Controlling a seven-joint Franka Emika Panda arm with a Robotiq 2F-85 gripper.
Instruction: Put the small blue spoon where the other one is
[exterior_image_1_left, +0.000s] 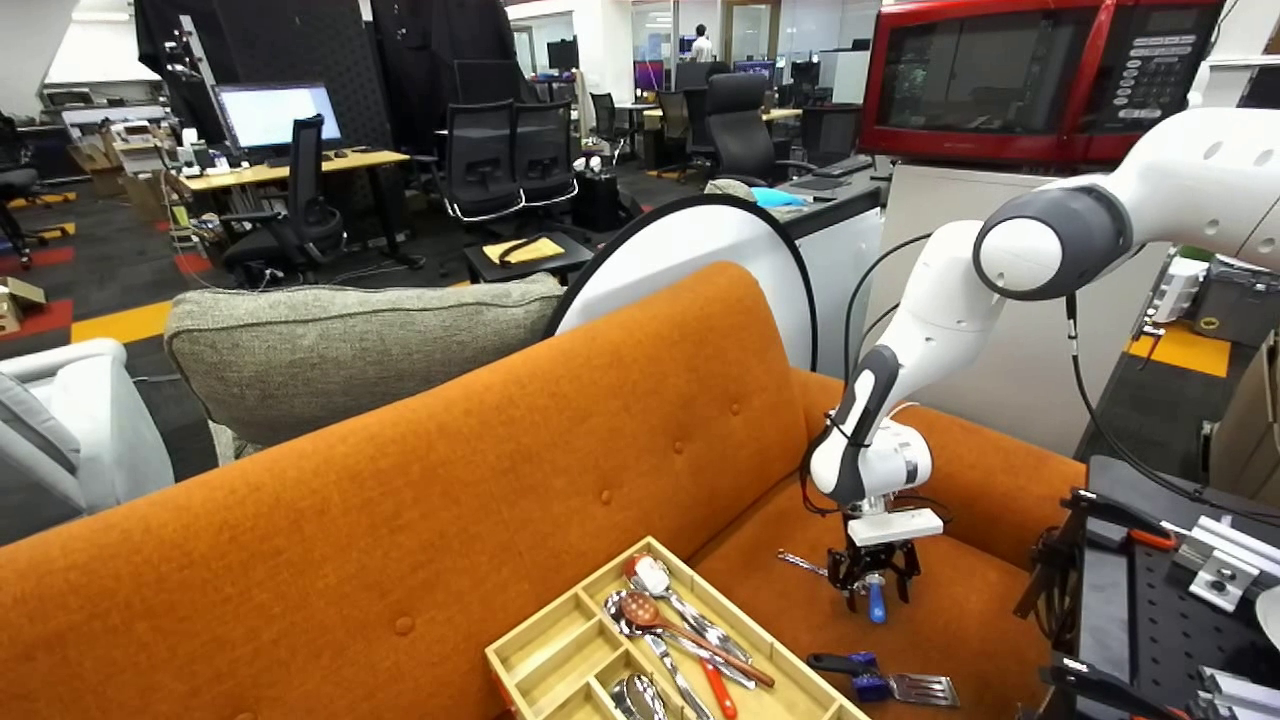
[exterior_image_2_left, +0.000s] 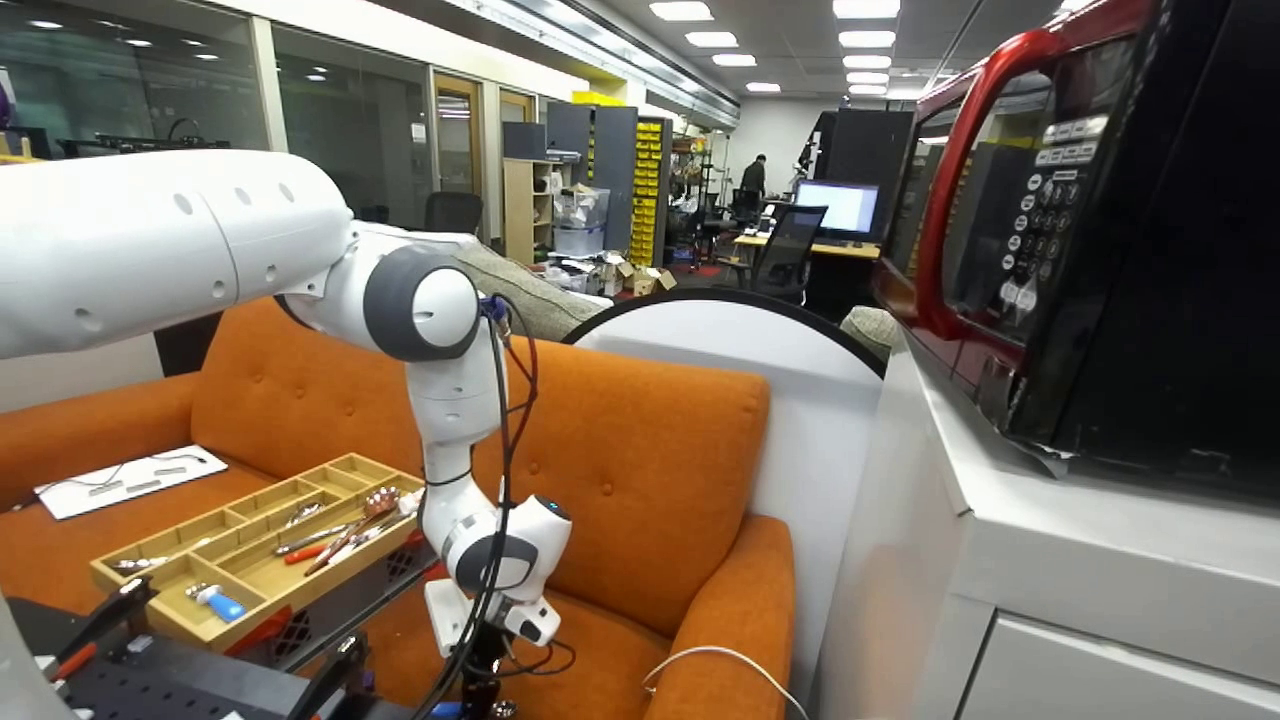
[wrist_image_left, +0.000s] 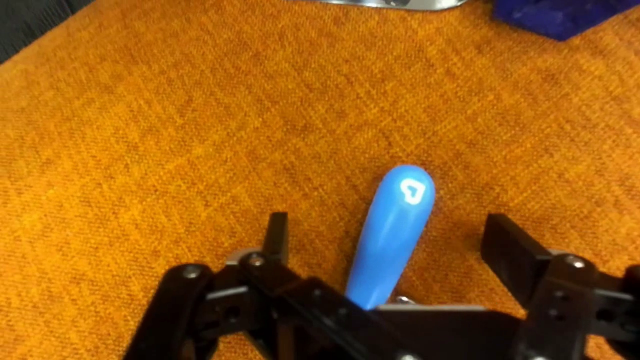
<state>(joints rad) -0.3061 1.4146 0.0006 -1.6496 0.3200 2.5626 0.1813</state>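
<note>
The small blue spoon lies on the orange sofa seat, its blue handle (exterior_image_1_left: 877, 606) showing in an exterior view and its handle with a white heart (wrist_image_left: 392, 235) in the wrist view. Its metal end is mostly hidden behind the gripper. My gripper (exterior_image_1_left: 879, 599) is low over the seat, with its fingers apart on both sides of the handle, not touching it; the wrist view shows the same gap (wrist_image_left: 389, 238). Another blue-handled spoon (exterior_image_2_left: 222, 603) lies in a near-end compartment of the wooden cutlery tray (exterior_image_2_left: 150, 606). That compartment is outside the frame in an exterior view of the tray (exterior_image_1_left: 555, 668).
A spatula (exterior_image_1_left: 922, 689) and a dark blue block (exterior_image_1_left: 868, 680) lie near the gripper on the seat. A patterned silver utensil (exterior_image_1_left: 799, 562) lies by the other side. A black cart (exterior_image_1_left: 1150, 610) with clamps borders the seat. The sofa back (exterior_image_1_left: 620, 420) rises behind.
</note>
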